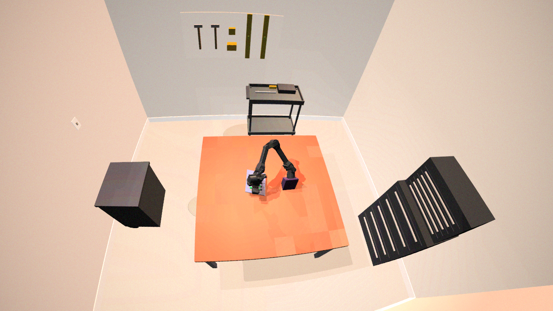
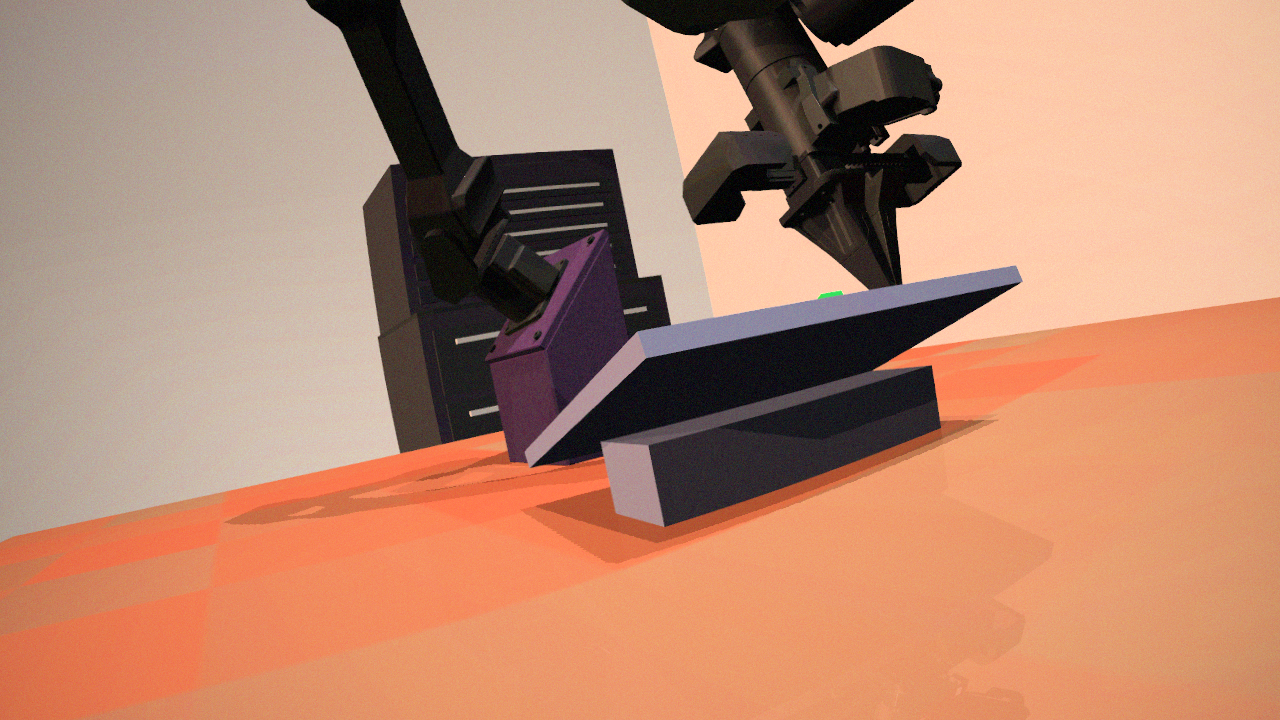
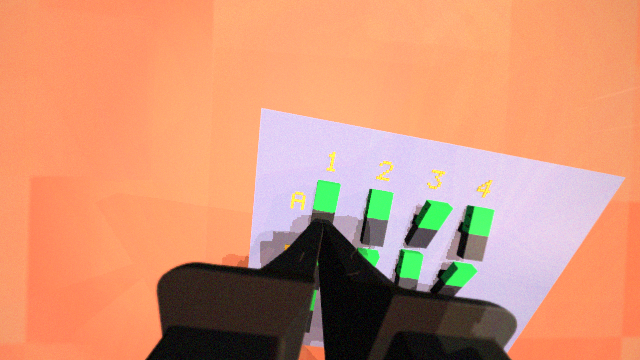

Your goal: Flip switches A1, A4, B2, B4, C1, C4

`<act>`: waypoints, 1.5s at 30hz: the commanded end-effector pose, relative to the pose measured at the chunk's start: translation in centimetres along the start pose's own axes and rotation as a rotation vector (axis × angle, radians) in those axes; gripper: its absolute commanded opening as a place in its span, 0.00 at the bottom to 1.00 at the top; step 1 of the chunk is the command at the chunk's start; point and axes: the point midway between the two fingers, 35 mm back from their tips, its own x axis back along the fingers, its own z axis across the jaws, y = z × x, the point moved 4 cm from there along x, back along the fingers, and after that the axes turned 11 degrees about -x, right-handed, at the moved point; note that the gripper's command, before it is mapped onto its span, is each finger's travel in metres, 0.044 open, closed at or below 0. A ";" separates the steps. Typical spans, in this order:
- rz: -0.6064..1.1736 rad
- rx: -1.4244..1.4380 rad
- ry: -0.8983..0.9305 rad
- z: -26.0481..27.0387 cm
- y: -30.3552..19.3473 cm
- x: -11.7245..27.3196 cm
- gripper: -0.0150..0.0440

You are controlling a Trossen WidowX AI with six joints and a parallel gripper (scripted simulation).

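Note:
The lilac panel (image 3: 540,210) (image 2: 760,320) is tilted, with rows of green-and-dark switches. My gripper (image 3: 320,225) (image 2: 886,284) is shut and empty. Its tips are at the near, dark end of switch A1 (image 3: 327,196); whether they touch it I cannot tell. Switch A4 (image 3: 479,221) shows fully at the right of row A. Switches A2 (image 3: 380,205) and A3 (image 3: 434,216) stand between them, A3 looking slanted differently. Switch B4 (image 3: 459,275) shows partly, as does B3 (image 3: 411,265). The fingers hide B1, most of B2 and nearly all of row C.
The panel rests over a dark block (image 2: 787,429) on the orange table (image 1: 232,232) (image 2: 358,626). The arm's purple base (image 1: 290,183) (image 2: 554,358) stands beside the panel's low edge. A cart (image 1: 270,98) and cabinets (image 1: 127,189) (image 1: 425,204) stand away from the table.

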 end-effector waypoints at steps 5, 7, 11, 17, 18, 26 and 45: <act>-0.002 0.005 -0.003 0.0 0.0 -0.1 0.25; -0.002 0.005 -0.003 0.0 0.0 -0.2 0.25; -0.002 0.005 -0.003 0.0 0.0 -0.2 0.25; 0.019 0.003 0.000 0.3 0.3 4.3 0.25; 0.023 0.004 -0.002 0.2 0.3 5.4 0.25; 0.026 0.006 -0.005 -0.7 0.6 6.3 0.25; -0.002 0.008 -0.006 -9.8 2.1 2.8 0.25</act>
